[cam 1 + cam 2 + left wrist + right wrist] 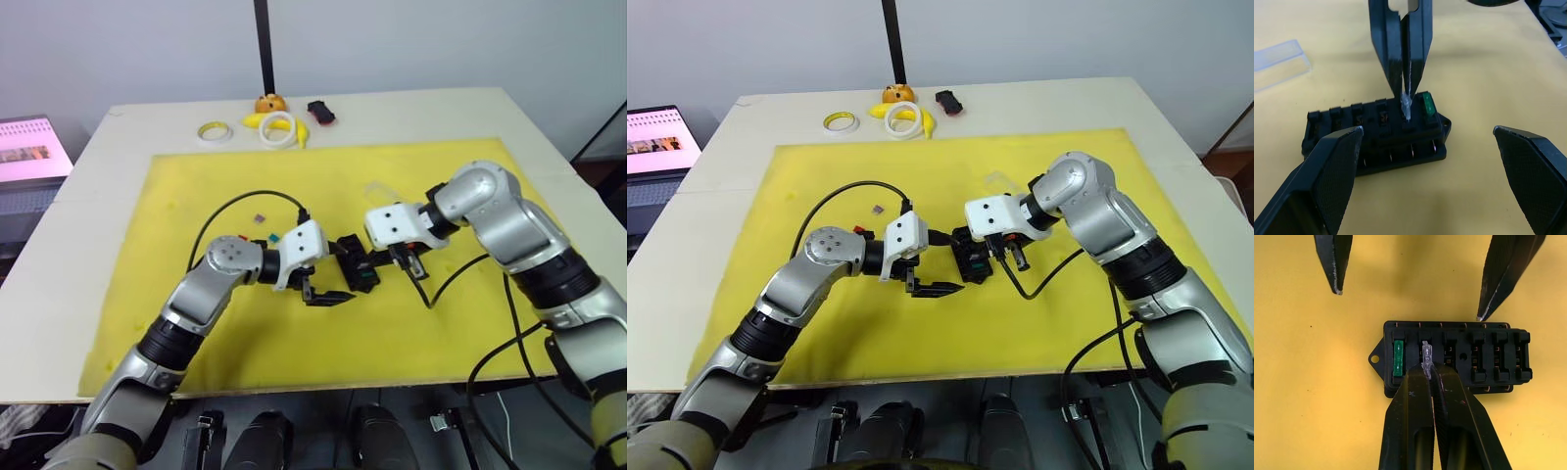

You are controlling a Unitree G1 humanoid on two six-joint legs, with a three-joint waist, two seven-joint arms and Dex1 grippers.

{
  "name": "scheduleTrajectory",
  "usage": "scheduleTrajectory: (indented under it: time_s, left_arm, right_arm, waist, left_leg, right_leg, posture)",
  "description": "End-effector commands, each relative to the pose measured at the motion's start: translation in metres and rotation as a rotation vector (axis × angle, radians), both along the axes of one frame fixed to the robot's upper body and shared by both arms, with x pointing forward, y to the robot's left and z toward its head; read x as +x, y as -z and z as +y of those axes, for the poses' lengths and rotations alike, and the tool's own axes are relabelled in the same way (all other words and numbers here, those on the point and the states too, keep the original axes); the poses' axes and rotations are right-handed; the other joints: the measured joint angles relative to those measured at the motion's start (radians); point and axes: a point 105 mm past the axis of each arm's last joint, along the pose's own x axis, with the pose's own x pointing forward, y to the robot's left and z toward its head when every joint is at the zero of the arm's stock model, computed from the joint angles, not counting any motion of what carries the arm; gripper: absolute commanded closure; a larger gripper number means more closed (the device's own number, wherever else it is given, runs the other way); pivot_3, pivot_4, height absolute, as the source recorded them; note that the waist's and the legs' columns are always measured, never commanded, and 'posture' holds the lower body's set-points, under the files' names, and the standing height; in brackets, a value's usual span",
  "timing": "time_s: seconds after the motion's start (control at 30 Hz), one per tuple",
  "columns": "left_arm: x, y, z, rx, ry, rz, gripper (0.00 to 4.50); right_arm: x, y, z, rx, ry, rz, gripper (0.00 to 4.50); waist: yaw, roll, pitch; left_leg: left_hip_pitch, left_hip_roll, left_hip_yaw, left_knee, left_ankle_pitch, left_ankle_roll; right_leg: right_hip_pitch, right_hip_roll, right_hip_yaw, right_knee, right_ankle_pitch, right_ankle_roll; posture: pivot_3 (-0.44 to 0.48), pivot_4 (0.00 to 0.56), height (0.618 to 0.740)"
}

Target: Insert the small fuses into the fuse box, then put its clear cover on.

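The black fuse box (1484, 357) lies on the yellow mat (441, 333) between my two grippers. A green fuse (1399, 358) sits in its end slot. My right gripper (1428, 369) is shut on a pale grey fuse (1406, 105), held upright in the slot beside the green one. My left gripper (328, 296) stands open just to the left of the box, one finger to each side, touching nothing. Loose small fuses, purple (260, 217), red (242, 238) and blue (274, 237), lie near my left wrist. The clear cover (1278, 61) rests flat on the mat beyond the box.
At the table's back edge lie two tape rings (214, 131) (278, 129), a banana (257, 120), an orange toy (270, 102) and a small black and red toy car (320, 112). A laptop (29, 147) stands off the left side. Cables (235, 206) loop from both wrists over the mat.
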Motion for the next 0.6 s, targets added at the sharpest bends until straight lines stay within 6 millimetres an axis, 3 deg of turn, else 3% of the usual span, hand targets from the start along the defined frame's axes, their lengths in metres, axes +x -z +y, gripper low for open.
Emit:
scheduleTrajectory:
  time_s: [0.03, 0.3, 0.6]
  left_arm:
    - [0.0001, -0.0083, -0.0016, -0.012, 0.010, -0.041, 0.02]
    - [-0.0018, -0.0044, -0.0039, -0.017, 0.012, -0.034, 0.02]
    - [0.0012, -0.0042, -0.0043, -0.025, 0.002, -0.031, 0.02]
  right_arm:
    - [0.0009, -0.0106, 0.0047, -0.020, -0.022, -0.037, 4.50]
    - [-0.0022, -0.0200, 0.0097, -0.062, -0.014, -0.047, 4.50]
    - [-0.0026, -0.0162, 0.0066, -0.103, -0.012, -0.049, 4.50]
  waist:
    - [0.000, 0.000, 0.000]
    - [0.000, 0.000, 0.000]
    - [0.000, 0.000, 0.000]
  left_leg:
    - [0.000, 0.000, 0.000, 0.000, 0.000, 0.000]
    - [0.000, 0.000, 0.000, 0.000, 0.000, 0.000]
    - [0.000, 0.000, 0.000, 0.000, 0.000, 0.000]
  right_leg:
    - [0.000, 0.000, 0.000, 0.000, 0.000, 0.000]
    - [0.000, 0.000, 0.000, 0.000, 0.000, 0.000]
    - [0.000, 0.000, 0.000, 0.000, 0.000, 0.000]
  posture:
    - [0.000, 0.150, 0.740]
    - [0.000, 0.150, 0.740]
    - [0.000, 0.150, 0.740]
